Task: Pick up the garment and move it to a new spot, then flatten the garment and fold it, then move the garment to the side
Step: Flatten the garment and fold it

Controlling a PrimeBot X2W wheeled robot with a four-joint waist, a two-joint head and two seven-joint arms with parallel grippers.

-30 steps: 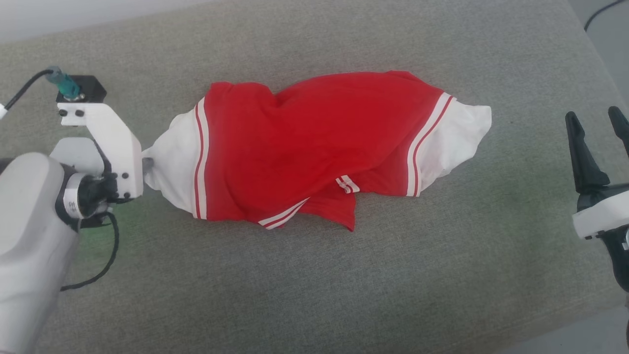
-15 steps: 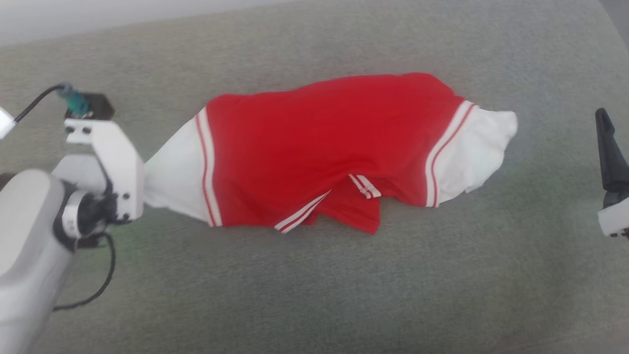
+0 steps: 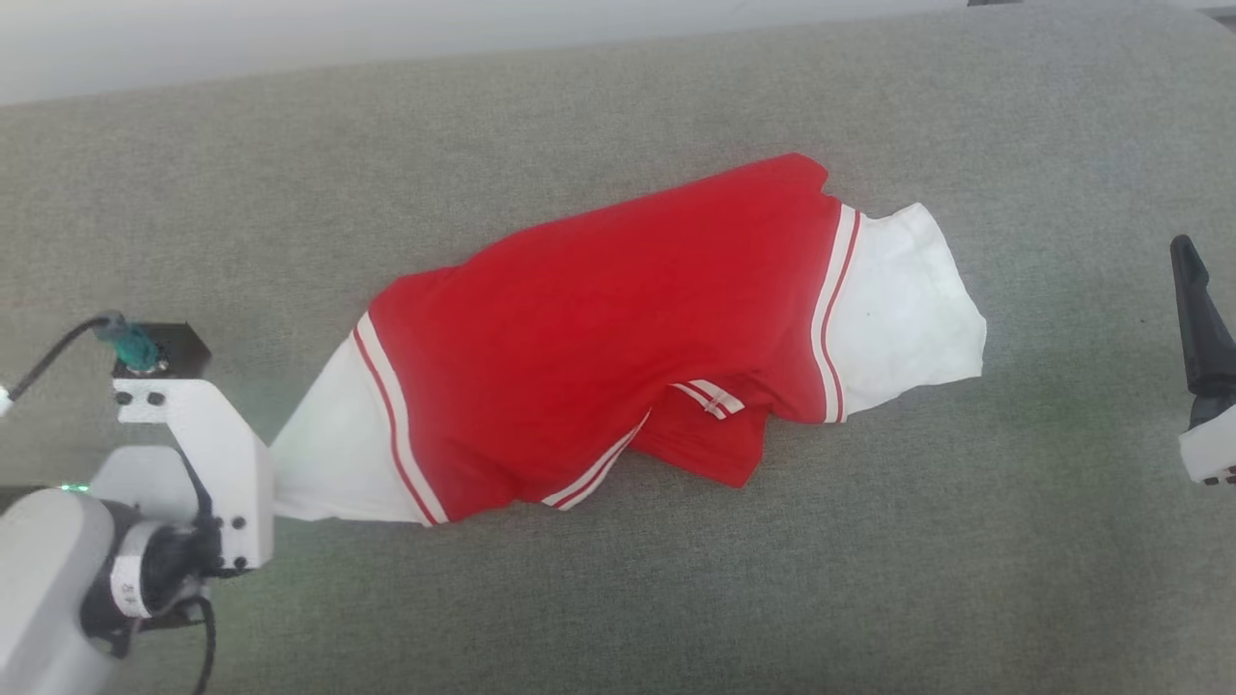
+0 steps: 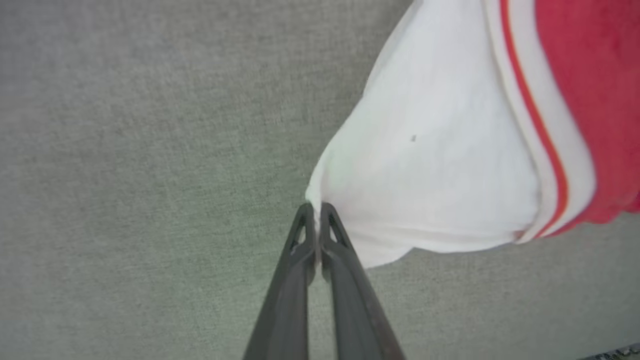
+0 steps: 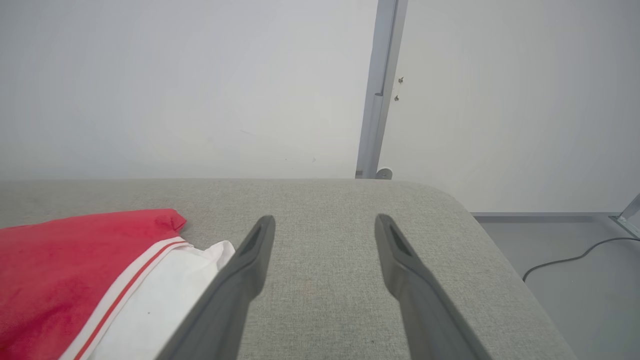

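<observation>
The garment (image 3: 618,328) is a red shirt with white sleeves, lying crumpled and slanted across the grey padded surface (image 3: 676,598). Its left white sleeve (image 4: 440,165) is pulled to a point, and my left gripper (image 4: 316,207) is shut on that sleeve's tip. In the head view the white left wrist mount (image 3: 208,463) covers the grip, at the lower left. My right gripper (image 5: 325,220) stands open and empty just right of the garment's (image 5: 75,260) other white sleeve, one dark finger (image 3: 1197,319) at the head view's right edge.
The padded surface ends at a pale wall (image 5: 175,90) beyond the garment and rounds off at the far right corner (image 5: 450,200). Past that corner lies grey floor with a black cable (image 5: 575,257). A metal post (image 5: 380,90) stands against the wall.
My left gripper has shut on the white sleeve tip and drawn the garment's left end nearer to me, so the shirt now lies slanted. The head camera has also shifted.
</observation>
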